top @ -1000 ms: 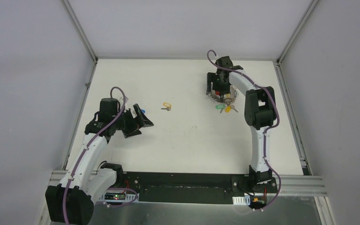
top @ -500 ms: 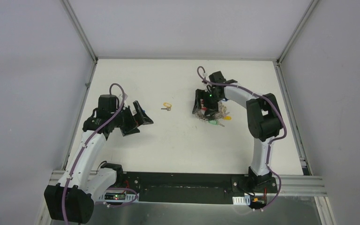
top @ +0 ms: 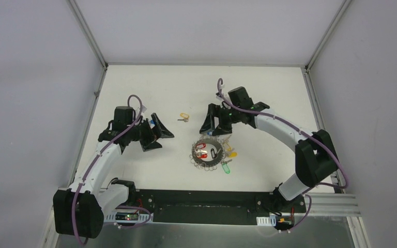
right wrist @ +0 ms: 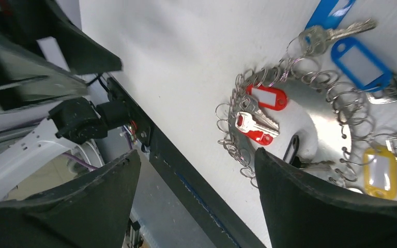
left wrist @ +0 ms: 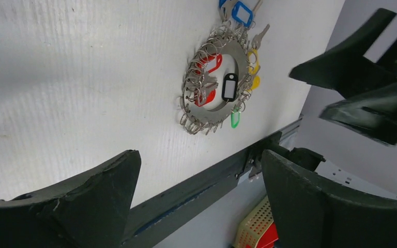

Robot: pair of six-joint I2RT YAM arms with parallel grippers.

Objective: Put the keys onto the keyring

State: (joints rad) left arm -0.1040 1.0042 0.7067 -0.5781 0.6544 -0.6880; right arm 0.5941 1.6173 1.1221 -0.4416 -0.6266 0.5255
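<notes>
The keyring (top: 209,153) is a silvery loop edged with small rings. It lies flat on the white table, front of centre, with red, black, yellow and green tags. It also shows in the left wrist view (left wrist: 219,88) and the right wrist view (right wrist: 315,113). A blue-tagged key (right wrist: 361,62) lies at its edge. A loose yellow-tagged key (top: 184,118) lies farther back. My right gripper (top: 210,133) is open and empty just behind the ring. My left gripper (top: 163,138) is open and empty, left of the ring.
The table's dark front rail (top: 201,199) runs just in front of the keyring. White walls with metal corner posts (top: 88,36) enclose the table. A yellow perforated box (left wrist: 258,232) shows below the table edge.
My right gripper brought the keyring from the far right to the front centre and let it go; the ring now lies on the table. My left gripper shifted slightly right.
</notes>
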